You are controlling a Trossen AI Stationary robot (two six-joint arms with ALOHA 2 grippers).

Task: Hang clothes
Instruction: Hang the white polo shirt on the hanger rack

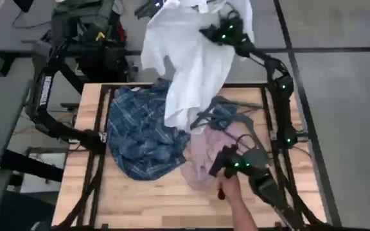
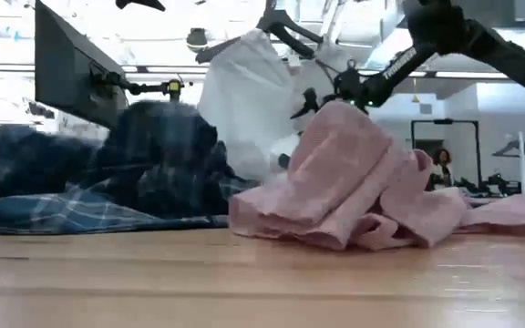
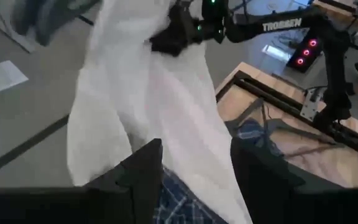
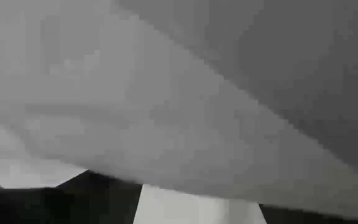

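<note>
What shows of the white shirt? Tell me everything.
The white shirt is plain, thin, soft-looking cloth, lifted above the table and hanging in long loose folds. Its upper part hangs from a hanger beyond the table's far edge, with the right end effector partly open in front of it. Its lower end hangs over the blue plaid shirt; whether they touch is unclear. No buttons or collar can be made out.

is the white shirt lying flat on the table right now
No. In the high view the white shirt hangs lifted above the far edge of the table, while the plaid shirt and pink shirt lie on it.
</note>
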